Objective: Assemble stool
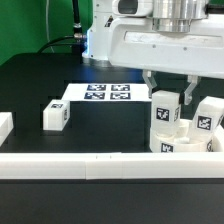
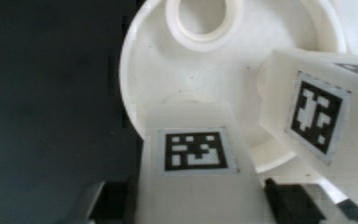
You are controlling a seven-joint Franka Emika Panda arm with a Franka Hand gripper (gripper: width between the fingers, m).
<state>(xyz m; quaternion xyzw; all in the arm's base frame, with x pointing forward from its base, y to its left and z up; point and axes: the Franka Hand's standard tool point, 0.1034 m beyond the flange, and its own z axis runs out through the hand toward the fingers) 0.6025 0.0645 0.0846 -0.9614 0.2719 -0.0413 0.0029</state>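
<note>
Clenching a leg (image 1: 165, 110), the hand (image 1: 167, 92) hangs straight above it with one finger against each side of the leg's upper part. In the wrist view the tagged white block runs down between the two dark fingertips (image 2: 297, 192), so this looks like a firm grip and not a hover.

The leg stands upright on the seat (image 1: 188, 145) at the exterior view's right, near the front rail (image 1: 100, 160). A second leg (image 1: 207, 116) stands on the seat just beside it. A loose leg (image 1: 55, 115) lies well apart on the desk (image 1: 100, 128), near the marker board (image 1: 100, 95). An open socket (image 2: 202, 18) shows in the seat beyond the held leg. I cannot tell whether the held leg's foot is already in a socket.

These parts look like hard moulded plastic: stiff, light and smooth, so probably a little slippery under the pads. The leg's flat opposite faces seem the best hold, taken high enough to leave the lower end free for its socket. The seat is broad and low and unlikely to tip, but it is probably light enough to slide when a leg is pressed or twisted in.
</note>
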